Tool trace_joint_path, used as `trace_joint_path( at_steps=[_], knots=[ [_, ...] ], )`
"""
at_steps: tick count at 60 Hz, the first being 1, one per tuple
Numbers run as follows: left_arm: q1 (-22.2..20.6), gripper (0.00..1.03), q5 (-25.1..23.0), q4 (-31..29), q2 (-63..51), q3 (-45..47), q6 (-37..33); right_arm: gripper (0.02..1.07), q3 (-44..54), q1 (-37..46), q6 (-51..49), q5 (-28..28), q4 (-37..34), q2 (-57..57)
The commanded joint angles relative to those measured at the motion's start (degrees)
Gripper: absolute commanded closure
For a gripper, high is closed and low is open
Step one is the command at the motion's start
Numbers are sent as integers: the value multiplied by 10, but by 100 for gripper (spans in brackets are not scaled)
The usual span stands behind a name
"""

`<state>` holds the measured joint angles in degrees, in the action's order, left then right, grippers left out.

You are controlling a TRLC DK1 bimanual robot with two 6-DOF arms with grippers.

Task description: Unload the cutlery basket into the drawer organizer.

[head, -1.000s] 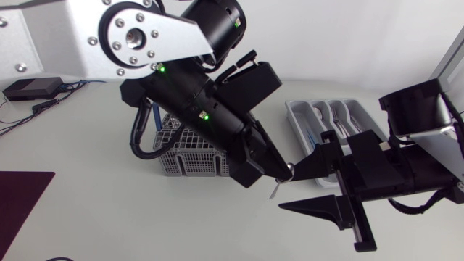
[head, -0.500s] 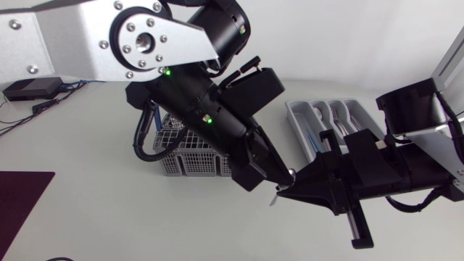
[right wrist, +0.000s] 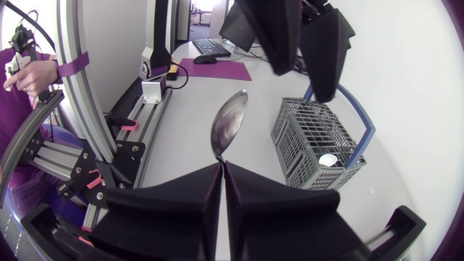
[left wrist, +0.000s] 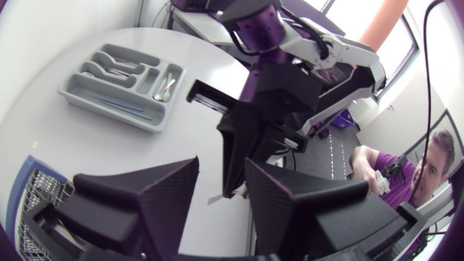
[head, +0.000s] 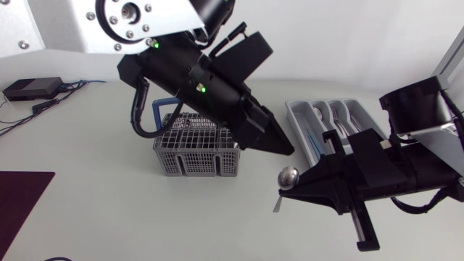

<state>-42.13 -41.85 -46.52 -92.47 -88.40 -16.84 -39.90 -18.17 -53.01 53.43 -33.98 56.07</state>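
A metal spoon (head: 288, 176) hangs above the table between the basket and the organizer, bowl up. My right gripper (head: 285, 191) is shut on its handle. In the right wrist view the spoon's bowl (right wrist: 228, 123) sticks out ahead of the closed right gripper (right wrist: 221, 167). My left gripper (head: 285, 149) hovers just past the basket's right end, a short way from the spoon, open with nothing between its fingers (left wrist: 156, 192). The grey wire cutlery basket (head: 196, 149) stands left of centre, and another utensil (right wrist: 328, 159) lies in it. The grey drawer organizer (head: 299, 120) holds several pieces of cutlery.
The left arm's bulky links (head: 196, 69) hang over the basket's far side. A dark purple mat (head: 20, 197) lies at the table's left front. A small black box with cables (head: 30, 88) sits at the far left.
My right gripper closed on the spoon's handle. My left gripper opened, let the spoon go and drew back up towards the basket. The spoon now stays with the right gripper.
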Motion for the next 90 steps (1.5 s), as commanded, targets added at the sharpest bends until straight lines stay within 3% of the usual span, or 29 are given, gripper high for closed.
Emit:
trace_joint_path(
  at_steps=[1, 5, 12, 17, 25, 37, 55, 72, 82, 90],
  knots=[
    [21, 20, 12, 18, 6, -15, 28, 101, 3, 11, -10, -5, -12, -9],
    [32, 18, 40, 40, 6, -15, 49, 101, 4, 38, -20, -11, -13, -11],
    [39, 16, 135, 75, 5, 8, 73, 101, 8, 111, -60, -28, -17, -10],
    [27, 15, 240, 118, 0, 38, 96, 101, 15, 165, -90, -41, -14, -5],
    [5, 13, 329, 150, -6, 72, 110, 101, 26, 253, -154, -67, 1, 23],
    [-14, 13, 397, 159, -35, 67, 146, 101, 19, 369, -256, -87, 19, 90],
    [-28, 13, 470, 155, -83, 46, 168, 101, -4, 455, -349, -143, 99, 185],
    [-35, 13, 511, 130, -111, 18, 184, 101, -4, 459, -369, -228, 208, 248],
    [-37, 13, 525, 121, -114, 13, 190, 101, -7, 438, -364, -308, 264, 269],
    [-36, 13, 542, 114, -119, 9, 193, 101, 16, 412, -365, -380, 355, 295]
  ],
)
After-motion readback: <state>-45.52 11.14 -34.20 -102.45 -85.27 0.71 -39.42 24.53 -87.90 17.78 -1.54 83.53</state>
